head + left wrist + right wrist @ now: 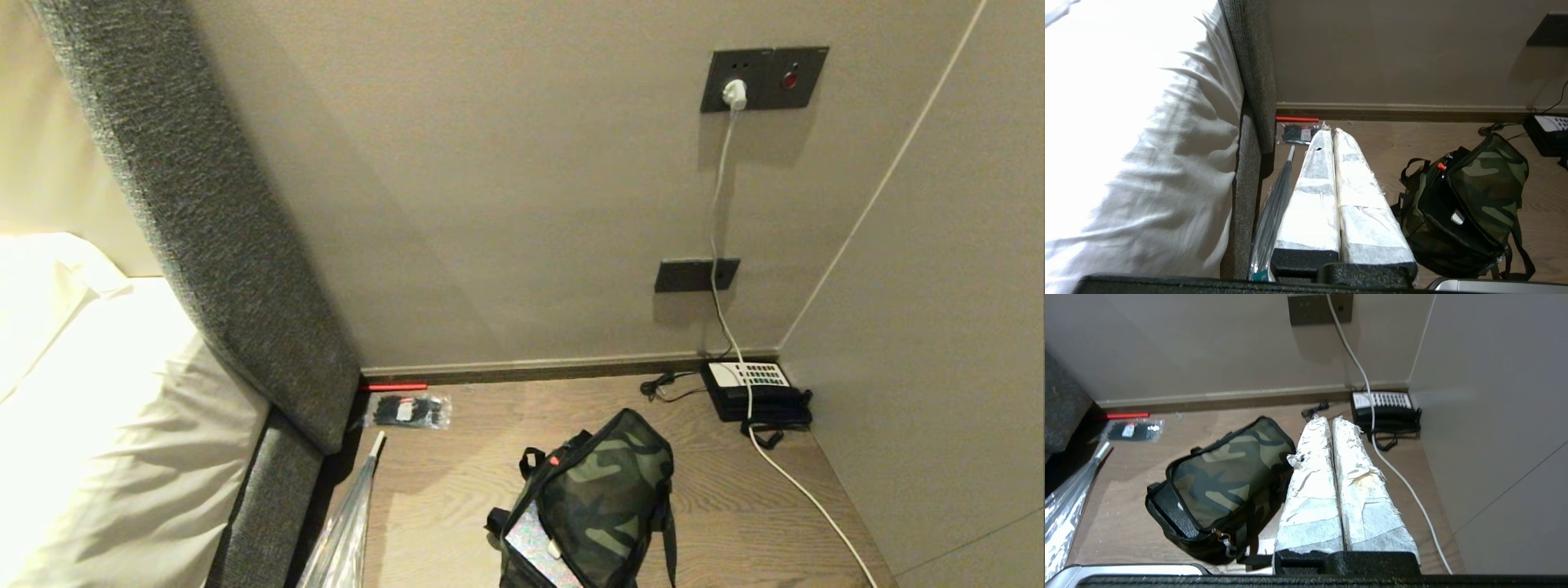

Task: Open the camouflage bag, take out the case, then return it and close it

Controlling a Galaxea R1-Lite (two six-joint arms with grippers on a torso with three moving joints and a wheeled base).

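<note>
Down on the wooden floor (pixel 457 490), the camouflage bag (pixel 600 506) sits between the bed (pixel 122 425) and the telephone (pixel 755 392). The left gripper (pixel 1331 132) and the right gripper (pixel 1327 422), both pressed closed and empty, hang apart from it, one on either side.

The camouflage bag (pixel 608 490) is soft matt cloth with black woven trim and straps, and a glittery panel shows at its near end. It sits on a wood-grain floor (pixel 457 482) with a dull, smooth finish. The bed frame (pixel 204 229) wears coarse grey woven fabric; the bedding (pixel 98 425) is smooth white cloth, creased. A folded umbrella (pixel 347 531) looks glossy and silvery. Both the left gripper (pixel 1331 134) and right gripper (pixel 1329 422) have fingers wrapped in rough, wrinkled whitish tape. The telephone (pixel 755 396) is black plastic.
</note>
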